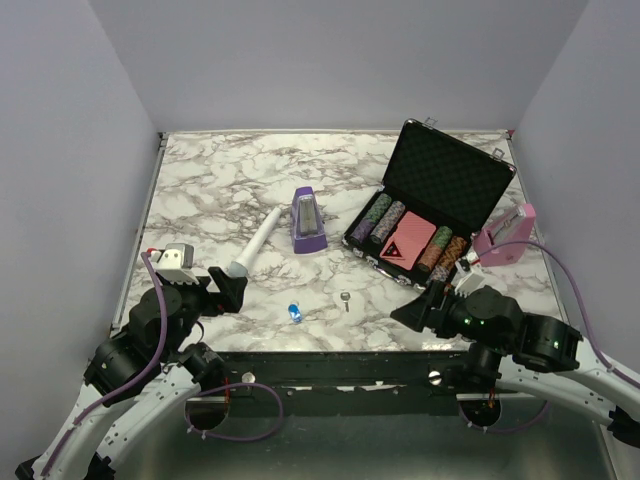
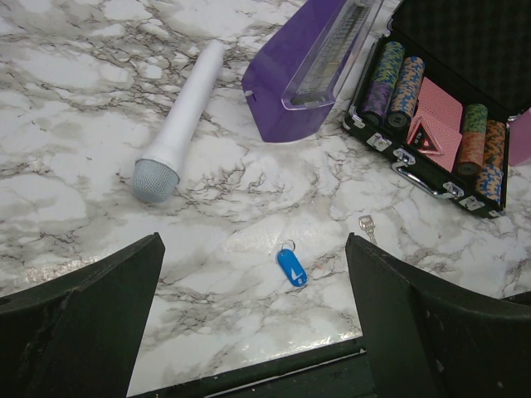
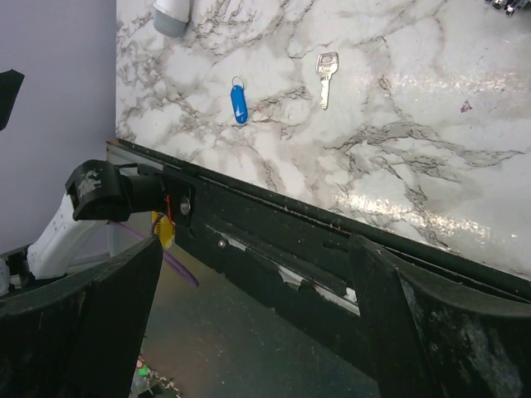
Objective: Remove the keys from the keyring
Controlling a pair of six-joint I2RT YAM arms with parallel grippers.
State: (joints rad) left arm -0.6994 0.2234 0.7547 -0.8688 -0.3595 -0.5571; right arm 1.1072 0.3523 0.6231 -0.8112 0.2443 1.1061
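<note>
Between the fingers of the left claw: nothing. The black jaws stand wide apart and grip no object, high over the near edge of the table.
Between the fingers of the right claw: nothing either. The jaws are spread wide and sit just off the table's front lip, out of the way of the work.
Just ahead of both claws: small silver metal key, lying flat and alone on the white marble-patterned tabletop, close to the near edge.
Left of the key: blue plastic tag on a thin wire keyring, near the key but not touching it. No key hangs on the ring.
Judgement: key and ring lie apart, so the removal looks done. Open, empty claws suit a task with nothing left to hold.
Farther out: white stick with a grey mesh tip, purple metronome, open black case of poker chips and red cards and a pink device at the right. All are well apart from the key and play no part.
</note>
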